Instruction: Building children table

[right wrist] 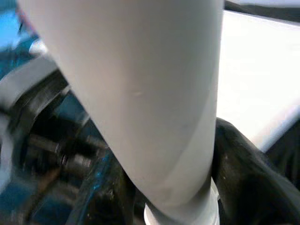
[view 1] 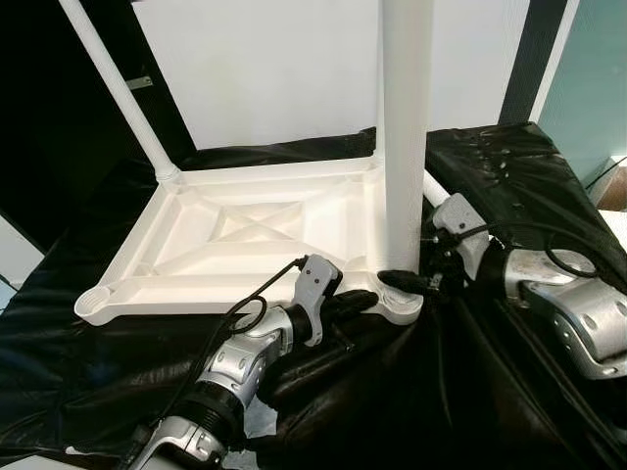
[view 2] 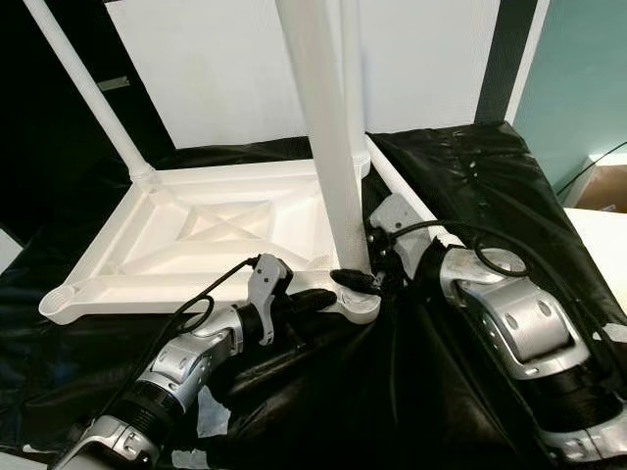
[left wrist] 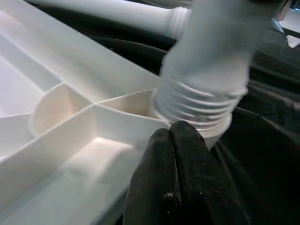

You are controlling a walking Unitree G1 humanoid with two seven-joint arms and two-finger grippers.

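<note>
1. White plastic ribbed children's tabletop [view 1: 245, 240] lies upside down on a black crinkled plastic sheet [view 1: 509, 186].
2. White round plastic leg [view 1: 405, 147] stands upright in the near right corner socket [view 1: 400, 299], threads partly exposed.
3. Right gripper [view 1: 411, 281] has its black fingers clamped around the leg's base.
4. Left gripper [view 1: 361, 301], fingers pressed together and empty, touches the corner socket rim.
5. Another white leg [view 1: 118, 88] stands upright in the far left corner.
</note>
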